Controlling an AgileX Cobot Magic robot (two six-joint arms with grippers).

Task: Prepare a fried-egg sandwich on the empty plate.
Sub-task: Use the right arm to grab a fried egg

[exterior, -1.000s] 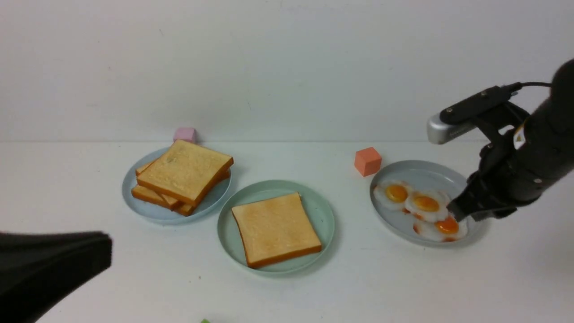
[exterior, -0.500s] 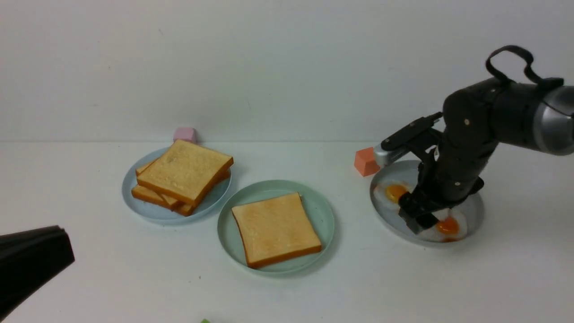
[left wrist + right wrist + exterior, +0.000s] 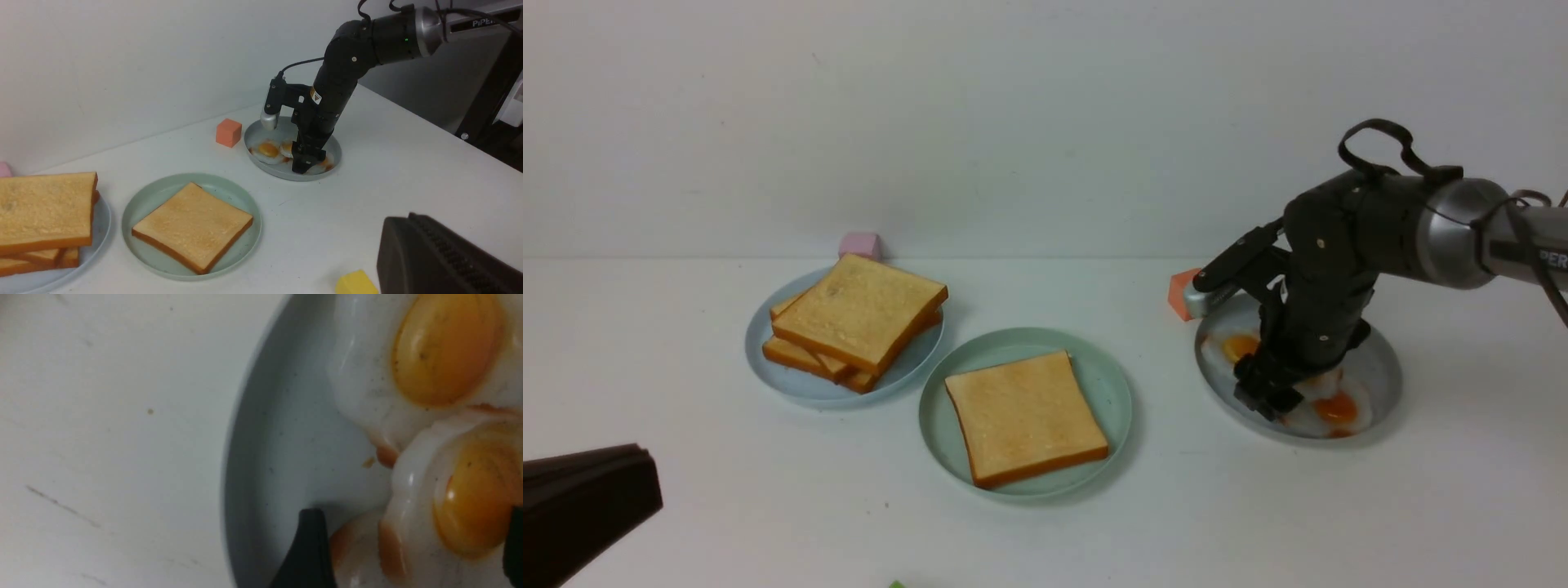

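Front view: seeing the mint-green plate (image 3: 1112, 396) at centre, holding one toast slice (image 3: 1027, 418), near-square with no clear long axis, turning its side edges from far-left toward near-right. Holding the right gripper (image 3: 1267, 398) over the grey-blue plate (image 3: 1380, 367) at right, farther left and lower than half a second ago, and now seeing that plate shifted very slightly. Overhanging the mint rim at no corner visible from here, and leaving a strip of white table (image 3: 1164, 506) between the mint and grey-blue plates; at far left, leaving only a narrow gap beside the light blue plate (image 3: 837, 402) and its toast pile (image 3: 858, 314).

Left wrist view: showing the left gripper (image 3: 402, 220) with fingers together, and the same slice lying diagonally inside its rim.

Right wrist view: spreading right fingertips wide apart, one above each side of the overlapping middle fried egg (image 3: 474, 494); contact being impossible to tell.
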